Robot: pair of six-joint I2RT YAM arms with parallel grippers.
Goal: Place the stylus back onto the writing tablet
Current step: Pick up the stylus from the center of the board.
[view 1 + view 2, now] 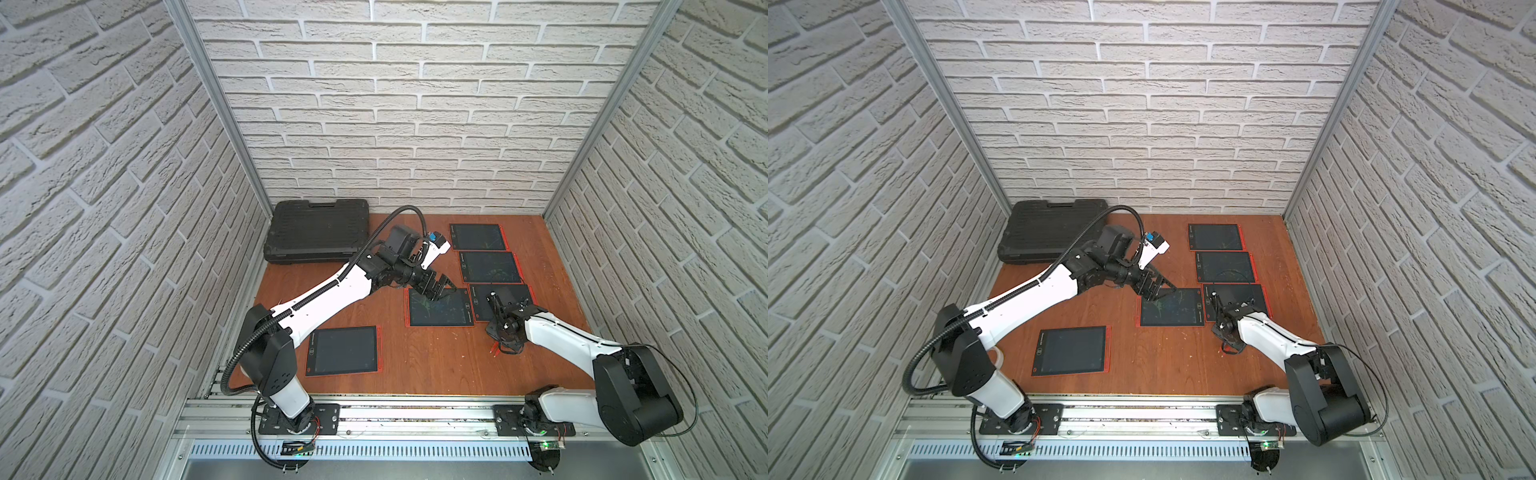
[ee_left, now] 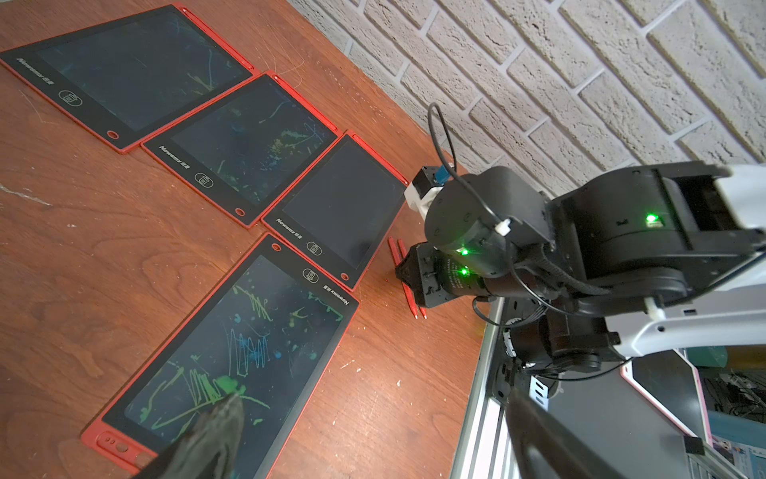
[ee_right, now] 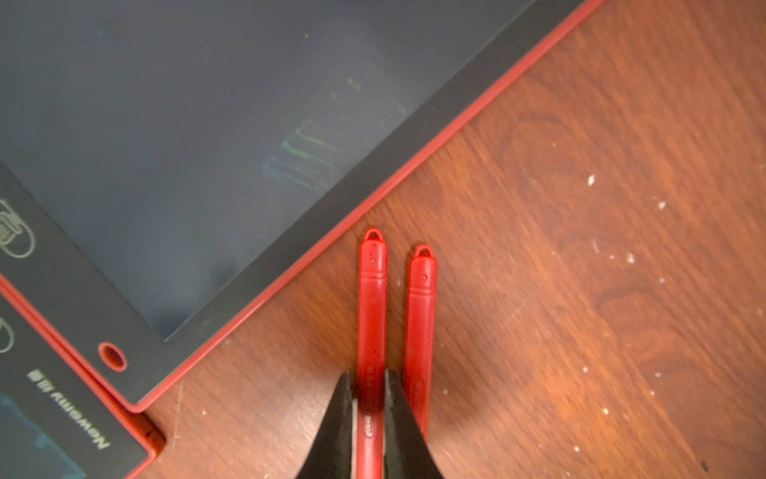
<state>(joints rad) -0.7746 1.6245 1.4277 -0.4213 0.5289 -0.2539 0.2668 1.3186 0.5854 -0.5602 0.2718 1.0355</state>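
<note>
Two red styluses lie side by side on the wooden table, just off the corner of a dark writing tablet [image 3: 186, 145] with a red rim. My right gripper [image 3: 368, 373] is down at the table and shut on the stylus [image 3: 372, 307] nearer the tablet. The other stylus [image 3: 420, 315] lies loose beside it. In a top view the right gripper [image 1: 498, 343] sits at the near edge of that tablet [image 1: 505, 299], with the stylus tips [image 1: 494, 351] poking out. My left gripper [image 1: 446, 291] hangs open and empty over a scribbled tablet [image 1: 438, 309].
Two more tablets [image 1: 478, 237] [image 1: 490, 267] lie in a row behind, and another tablet [image 1: 343, 351] sits at the front left. A black plastic case [image 1: 318, 230] stands at the back left corner. Brick-pattern walls close in three sides; a metal rail [image 1: 395, 409] runs along the front.
</note>
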